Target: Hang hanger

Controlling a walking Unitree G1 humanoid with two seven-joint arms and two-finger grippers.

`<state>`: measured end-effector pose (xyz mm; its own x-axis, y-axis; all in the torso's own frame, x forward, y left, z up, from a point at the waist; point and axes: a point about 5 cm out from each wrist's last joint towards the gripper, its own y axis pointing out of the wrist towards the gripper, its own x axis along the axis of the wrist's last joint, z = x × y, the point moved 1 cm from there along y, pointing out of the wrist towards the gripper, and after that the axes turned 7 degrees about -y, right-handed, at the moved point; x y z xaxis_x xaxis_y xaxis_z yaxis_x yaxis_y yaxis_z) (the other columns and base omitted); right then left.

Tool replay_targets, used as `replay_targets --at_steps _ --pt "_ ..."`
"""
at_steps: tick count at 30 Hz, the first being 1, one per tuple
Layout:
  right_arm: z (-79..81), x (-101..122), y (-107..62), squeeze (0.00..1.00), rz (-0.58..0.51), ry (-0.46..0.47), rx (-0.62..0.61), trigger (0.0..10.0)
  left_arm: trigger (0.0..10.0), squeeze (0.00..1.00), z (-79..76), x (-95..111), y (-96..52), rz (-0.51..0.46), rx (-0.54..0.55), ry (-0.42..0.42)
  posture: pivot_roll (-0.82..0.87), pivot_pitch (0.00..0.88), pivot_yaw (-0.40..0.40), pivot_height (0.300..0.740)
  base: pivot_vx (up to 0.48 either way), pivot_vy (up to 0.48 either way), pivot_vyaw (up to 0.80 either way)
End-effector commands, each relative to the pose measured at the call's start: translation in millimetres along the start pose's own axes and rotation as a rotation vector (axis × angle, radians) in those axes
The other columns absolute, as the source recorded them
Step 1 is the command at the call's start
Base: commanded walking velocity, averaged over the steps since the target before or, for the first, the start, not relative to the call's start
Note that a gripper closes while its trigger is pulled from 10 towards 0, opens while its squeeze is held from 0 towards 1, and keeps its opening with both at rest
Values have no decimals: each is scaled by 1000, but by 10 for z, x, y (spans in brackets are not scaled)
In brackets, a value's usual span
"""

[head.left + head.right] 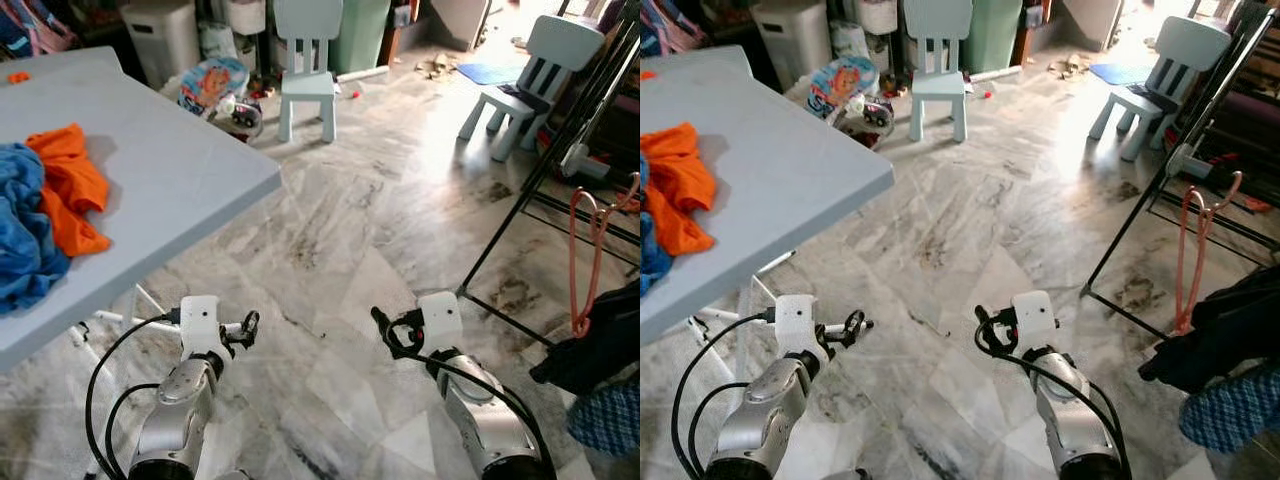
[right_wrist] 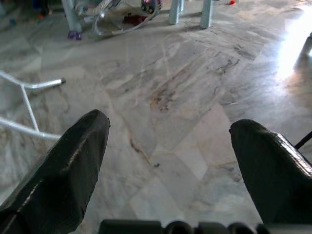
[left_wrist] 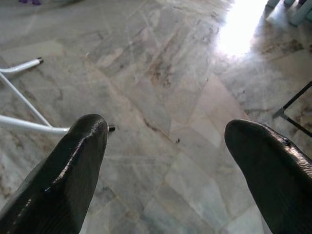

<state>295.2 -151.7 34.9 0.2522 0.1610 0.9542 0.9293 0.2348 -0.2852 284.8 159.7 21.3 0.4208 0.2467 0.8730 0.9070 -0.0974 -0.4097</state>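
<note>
Both arms are held low and forward over the marble floor (image 1: 340,230). The left gripper (image 1: 243,330) sits near you on the left, beside the edge of the grey table (image 1: 190,170). Its two black fingers (image 3: 73,165) are spread wide with nothing between them. The right gripper (image 1: 392,332) sits near you, right of centre. Its fingers (image 2: 73,165) are likewise parted and empty, with only floor visible in the gap.

The orange hanger (image 1: 585,260) hangs far to the right of the right gripper, well apart from it. Its hook is up by the black rack (image 1: 560,170), and its lower end is near dark clothing (image 1: 600,345) at the right edge. A blue checked fabric (image 1: 605,420) lies just below that clothing. Neither gripper is touching the hanger.

On the table, at the left, note an orange garment (image 1: 70,190) lying against a blue garment (image 1: 25,230). Further off stand a pale blue child's chair (image 1: 307,70) at centre and a second pale chair (image 1: 530,80) at the right. A white bin (image 1: 160,35) stands at the far left.
</note>
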Motion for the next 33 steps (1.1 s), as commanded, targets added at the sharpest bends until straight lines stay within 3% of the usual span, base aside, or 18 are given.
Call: replay_targets --at_steps 1,11,20,24,33 --pt "-49 -46 -42 0 9 14 -18 10000 10000 0 1 -45 -6 14 -9 -1 10 0 2 740 0 0 0" --pt "34 -139 -80 0 21 60 47 10000 10000 0 48 -180 -30 36 -14 -4 44 0 -14 740 0 0 0" --pt "197 38 16 0 -35 110 129 10000 10000 0 136 -168 -128 24 10 1 103 26 -36 740 0 0 0" --pt "272 112 98 0 -55 80 135 10000 10000 0 144 -148 -137 19 5 2 127 49 -42 740 0 0 0" --pt "236 77 94 0 -39 126 146 10000 10000 0 207 -160 -164 24 39 10 159 46 -53 740 0 0 0"
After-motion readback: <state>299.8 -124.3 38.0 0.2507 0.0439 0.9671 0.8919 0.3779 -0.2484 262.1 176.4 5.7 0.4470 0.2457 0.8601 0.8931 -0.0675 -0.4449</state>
